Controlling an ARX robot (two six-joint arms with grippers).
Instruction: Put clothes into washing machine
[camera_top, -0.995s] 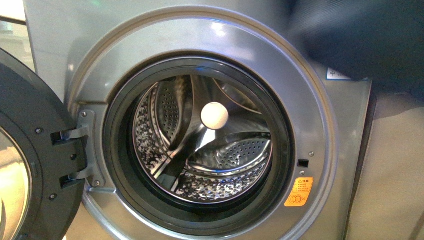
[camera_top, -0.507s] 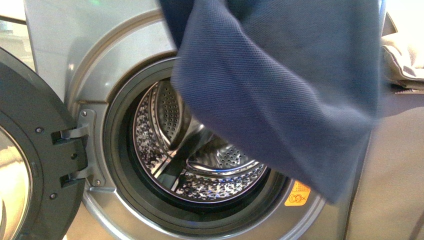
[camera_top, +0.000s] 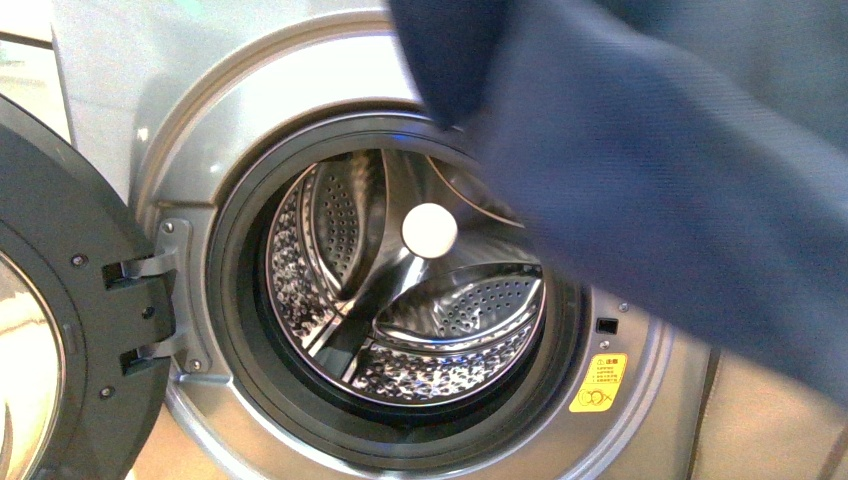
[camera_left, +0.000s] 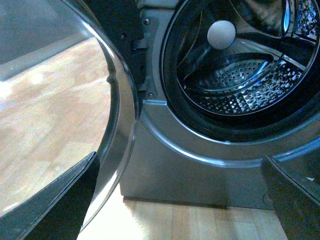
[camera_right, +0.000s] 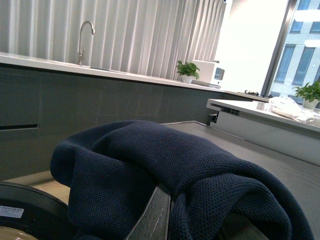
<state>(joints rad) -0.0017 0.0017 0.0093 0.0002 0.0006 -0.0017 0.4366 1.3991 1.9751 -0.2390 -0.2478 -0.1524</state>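
The silver-grey washing machine (camera_top: 150, 120) stands with its door (camera_top: 60, 300) swung open to the left, showing the dark gasket and perforated steel drum (camera_top: 440, 330). The navy clothes (camera_top: 680, 170) hang across the upper right of the front view, covering the porthole's upper right rim. In the right wrist view the clothes (camera_right: 165, 170) are bunched over my right gripper (camera_right: 167, 215), which is shut on them; one grey finger (camera_right: 155, 215) shows through. My left gripper (camera_left: 180, 200) is open and empty, low in front of the machine's base, its dark fingers (camera_left: 55, 205) at both sides.
The glass door bowl (camera_left: 117, 115) curves close beside my left gripper. A yellow sticker (camera_top: 598, 382) sits on the machine's lower right front. A wooden floor (camera_left: 190, 222) lies below. A grey counter with a tap (camera_right: 85, 30) and plants shows in the right wrist view.
The clothes swung in from the upper right across the porthole, then shifted back right and up, uncovering the drum and its white centre disc again.
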